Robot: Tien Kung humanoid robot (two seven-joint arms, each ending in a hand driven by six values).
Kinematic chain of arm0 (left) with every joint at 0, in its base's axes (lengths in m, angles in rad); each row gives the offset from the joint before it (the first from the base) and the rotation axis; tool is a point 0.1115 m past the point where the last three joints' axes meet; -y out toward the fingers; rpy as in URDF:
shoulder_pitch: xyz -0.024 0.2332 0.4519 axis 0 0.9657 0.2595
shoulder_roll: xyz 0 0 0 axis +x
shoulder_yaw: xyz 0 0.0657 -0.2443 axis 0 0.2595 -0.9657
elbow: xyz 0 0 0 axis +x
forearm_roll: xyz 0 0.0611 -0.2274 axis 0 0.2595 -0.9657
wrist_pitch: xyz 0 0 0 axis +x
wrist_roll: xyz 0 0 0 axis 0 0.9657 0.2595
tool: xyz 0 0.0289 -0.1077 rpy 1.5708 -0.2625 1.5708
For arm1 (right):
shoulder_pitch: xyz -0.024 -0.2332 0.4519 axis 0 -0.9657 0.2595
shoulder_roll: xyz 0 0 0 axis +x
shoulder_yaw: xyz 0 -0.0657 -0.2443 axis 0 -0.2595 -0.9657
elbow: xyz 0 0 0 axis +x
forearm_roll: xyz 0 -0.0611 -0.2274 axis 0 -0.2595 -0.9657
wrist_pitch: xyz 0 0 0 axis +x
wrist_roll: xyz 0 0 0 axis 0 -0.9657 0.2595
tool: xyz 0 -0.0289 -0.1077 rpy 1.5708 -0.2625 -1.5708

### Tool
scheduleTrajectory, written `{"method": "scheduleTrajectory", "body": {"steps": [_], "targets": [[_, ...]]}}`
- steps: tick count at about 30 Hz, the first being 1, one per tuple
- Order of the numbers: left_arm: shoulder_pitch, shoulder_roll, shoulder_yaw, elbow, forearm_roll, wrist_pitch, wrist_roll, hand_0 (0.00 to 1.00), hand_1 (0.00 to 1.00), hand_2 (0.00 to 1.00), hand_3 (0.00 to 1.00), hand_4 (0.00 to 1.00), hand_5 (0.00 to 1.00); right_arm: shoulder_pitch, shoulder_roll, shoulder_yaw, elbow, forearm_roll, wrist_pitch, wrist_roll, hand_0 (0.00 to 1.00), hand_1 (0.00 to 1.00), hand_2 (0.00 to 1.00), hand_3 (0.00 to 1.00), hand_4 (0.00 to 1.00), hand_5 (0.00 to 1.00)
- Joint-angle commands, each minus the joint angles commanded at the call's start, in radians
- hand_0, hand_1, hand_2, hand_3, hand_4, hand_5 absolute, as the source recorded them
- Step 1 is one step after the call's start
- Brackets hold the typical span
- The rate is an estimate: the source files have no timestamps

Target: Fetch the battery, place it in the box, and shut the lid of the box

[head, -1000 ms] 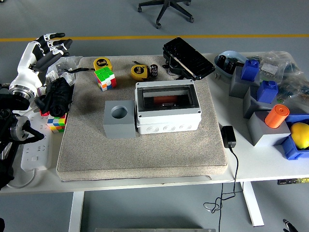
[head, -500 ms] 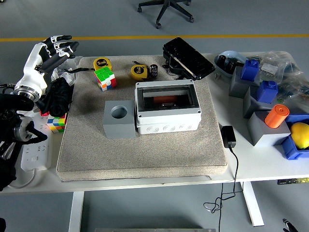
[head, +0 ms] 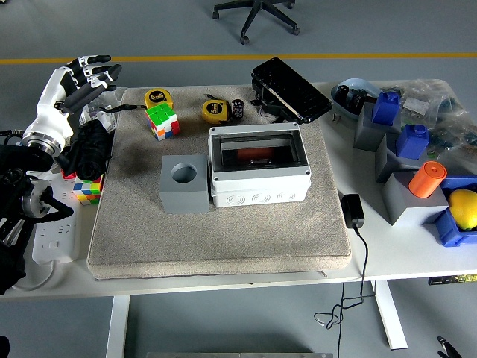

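Our white left hand [head: 78, 78] hovers at ten o'clock, fingers spread, empty. The small black cylindrical battery [head: 238, 108], apparently unfetched, stands beyond the grey lidded box [head: 258, 174].

A light grey rectangular plastic box [head: 258, 165] with an orange object inside is seen on a beige-grey felt mat [head: 223, 224]. Left of the box, a plain grey cube with a round hole [head: 183, 183] is shown. Behind that cube, a multicoloured puzzle cube [head: 162, 120], mostly green on top, is flanked by two yellow-and-black tape measures [head: 158, 98]. Right of the box, blue blocks [head: 387, 107] and an orange cylinder [head: 426, 179] are seen on the white table [head: 387, 246]
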Motion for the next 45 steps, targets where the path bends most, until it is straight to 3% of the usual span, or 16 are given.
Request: {"method": "scheduleTrajectory", "body": {"steps": [45], "targets": [[0.0,0.001,-0.005,0.0,-0.007,-0.001,0.007,0.557,0.627,0.594,0.607,0.918,0.32,0.0,-0.002,-0.001,0.0,-0.003,0.011,-0.012,0.658,0.639,0.643,0.536,0.876,0.451]]}}
